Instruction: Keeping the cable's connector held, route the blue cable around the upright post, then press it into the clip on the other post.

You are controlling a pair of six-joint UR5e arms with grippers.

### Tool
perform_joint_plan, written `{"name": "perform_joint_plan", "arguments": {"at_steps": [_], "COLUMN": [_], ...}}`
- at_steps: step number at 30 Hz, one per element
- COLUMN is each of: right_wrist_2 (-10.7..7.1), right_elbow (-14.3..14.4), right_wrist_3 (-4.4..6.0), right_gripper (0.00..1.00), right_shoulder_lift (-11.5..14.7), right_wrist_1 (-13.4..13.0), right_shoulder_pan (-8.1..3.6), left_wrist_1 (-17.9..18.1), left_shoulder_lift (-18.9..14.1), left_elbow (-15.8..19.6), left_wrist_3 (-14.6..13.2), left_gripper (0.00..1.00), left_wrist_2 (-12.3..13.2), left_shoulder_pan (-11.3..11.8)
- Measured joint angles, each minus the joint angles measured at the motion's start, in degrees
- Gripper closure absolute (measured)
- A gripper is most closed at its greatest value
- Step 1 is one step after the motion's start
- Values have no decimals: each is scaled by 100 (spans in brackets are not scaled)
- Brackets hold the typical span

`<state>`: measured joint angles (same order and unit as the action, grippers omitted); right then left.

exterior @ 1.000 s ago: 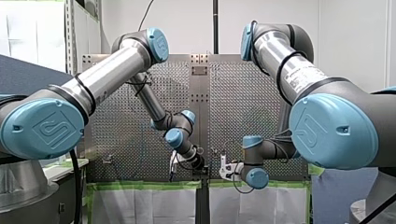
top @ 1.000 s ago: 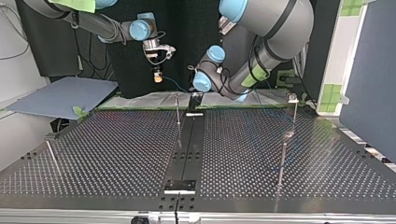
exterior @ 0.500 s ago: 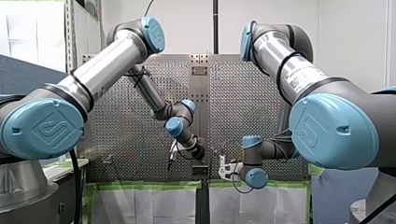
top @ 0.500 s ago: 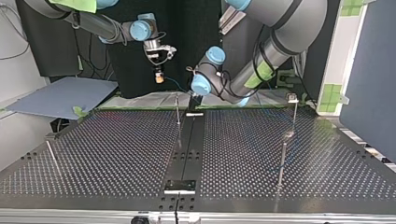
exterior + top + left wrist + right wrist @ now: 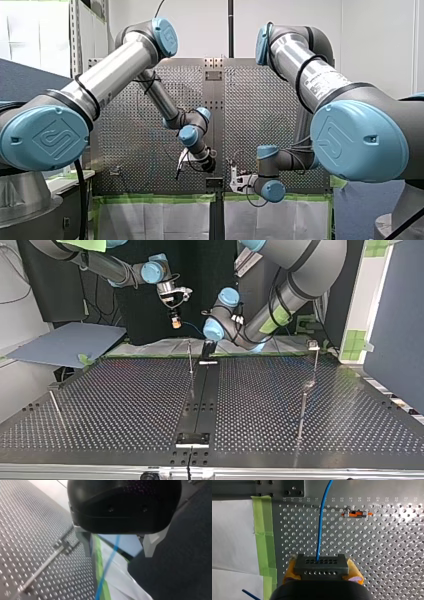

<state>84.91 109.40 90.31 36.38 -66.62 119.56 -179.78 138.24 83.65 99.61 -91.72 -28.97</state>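
Right hand [image 5: 321, 568] stays clamped on the connector [image 5: 321, 563], now nudged toward the middle of the table's [image 5: 125, 405] arm-side edge, while my left hand [image 5: 117, 545], spread open around the blue cable [image 5: 110, 560], has shifted near the post [image 5: 190, 356]: routing, I judge, barely begun.

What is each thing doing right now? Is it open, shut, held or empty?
right gripper: shut on the connector.
connector: held.
blue cable: free, not yet round any post.
left gripper: fingers open, cable running between them.
upright post: standing, bare.
clip: empty.
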Motion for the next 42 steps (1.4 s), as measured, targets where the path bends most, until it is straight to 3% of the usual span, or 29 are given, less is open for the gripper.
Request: {"name": "perform_joint_plan", "arguments": {"at_steps": [6, 15, 21, 26, 31, 42], "right_wrist_2": [-40, -291, -313, -320, -325, -309], "right_elbow": [-2, -41, -44, -58, -62, -75], "right_wrist_3": [-2, -3, -3, -3, -3, -11], "right_gripper": [100, 100, 100, 100, 100, 100], "right_shoulder_lift": [0, -1, -2, 0, -1, -1], "right_wrist_1": [-12, -12, -11, -4, 5, 39], "right_shoulder_pan": [24, 84, 98, 121, 140, 155], "left_wrist_1": [145, 405, 396, 460, 642, 678], "left_shoulder_lift": [50, 56, 156, 380, 437, 443], "left_elbow": [0, 0, 0, 0, 0, 0], "left_wrist_3": [-78, -14, -14, -166, -166, -106], "left_gripper": [0, 0, 0, 0, 0, 0], "left_wrist_2": [-345, -781, -758, -830, -718, -379], "left_shoulder_pan": [53, 126, 135, 140, 141, -27]}}
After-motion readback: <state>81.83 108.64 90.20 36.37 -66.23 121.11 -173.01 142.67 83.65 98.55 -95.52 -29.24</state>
